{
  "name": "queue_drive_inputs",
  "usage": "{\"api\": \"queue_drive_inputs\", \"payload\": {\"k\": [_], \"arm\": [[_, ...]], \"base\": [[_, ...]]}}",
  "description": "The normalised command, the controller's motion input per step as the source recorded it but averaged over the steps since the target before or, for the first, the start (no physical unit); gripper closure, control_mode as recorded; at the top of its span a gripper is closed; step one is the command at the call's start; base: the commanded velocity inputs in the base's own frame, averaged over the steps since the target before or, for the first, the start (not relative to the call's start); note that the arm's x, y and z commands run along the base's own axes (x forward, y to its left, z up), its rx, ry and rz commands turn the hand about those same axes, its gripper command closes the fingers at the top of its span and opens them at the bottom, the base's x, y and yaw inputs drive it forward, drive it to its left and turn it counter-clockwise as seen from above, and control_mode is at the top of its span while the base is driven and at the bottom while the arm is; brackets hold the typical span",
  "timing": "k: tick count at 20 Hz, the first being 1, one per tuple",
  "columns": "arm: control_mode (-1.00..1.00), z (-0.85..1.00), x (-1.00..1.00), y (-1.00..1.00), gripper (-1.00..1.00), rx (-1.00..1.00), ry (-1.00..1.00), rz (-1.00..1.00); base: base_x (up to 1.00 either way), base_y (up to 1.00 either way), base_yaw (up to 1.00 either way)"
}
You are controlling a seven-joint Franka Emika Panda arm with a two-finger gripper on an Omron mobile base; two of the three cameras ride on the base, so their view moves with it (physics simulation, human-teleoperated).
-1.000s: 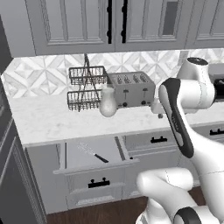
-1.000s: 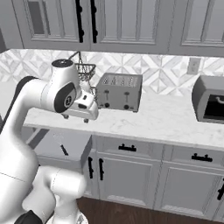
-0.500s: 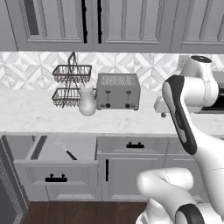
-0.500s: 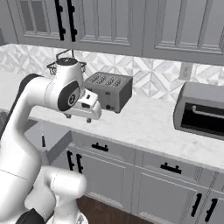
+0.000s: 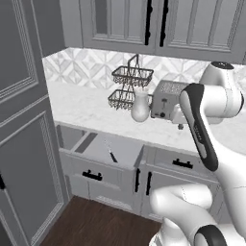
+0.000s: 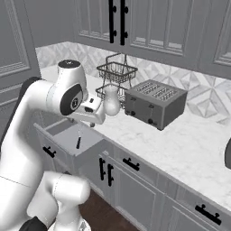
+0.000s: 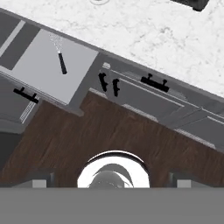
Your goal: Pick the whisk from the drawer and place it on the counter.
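Observation:
The drawer is pulled open under the counter. Inside it lies the whisk, black handle toward the drawer front, wire head toward the counter. My gripper hangs above the floor in front of the counter, to the right of the drawer and well above it. It points down and is open, holding nothing. In the hand view the whisk is at the upper left, far from my fingertips.
A toaster, a white jug and a two-tier wire basket stand on the counter at the wall. A tall cabinet rises left of the drawer. Closed cabinet doors sit below, above wooden floor.
The whole picture has swung, so the base has moved; the drawer and counter items sit differently in both base views. The arm's pose and the whisk in the drawer look unchanged.

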Motion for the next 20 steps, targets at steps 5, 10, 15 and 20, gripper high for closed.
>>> {"api": "queue_drive_inputs", "payload": {"k": [5,10,15,20], "arm": [[1.00,0.00,0.00,0.00,-1.00,0.00,0.00,0.00],[1.00,0.00,0.00,0.00,-1.00,0.00,0.00,0.00],[-1.00,0.02,-0.08,0.01,-1.00,0.00,-0.02,0.27],[-1.00,-0.23,0.04,0.45,-1.00,-0.05,0.00,0.37]], "base": [[0.30,-0.22,0.50],[0.26,-0.43,0.21],[0.00,0.00,0.00],[0.00,0.00,0.00]]}}
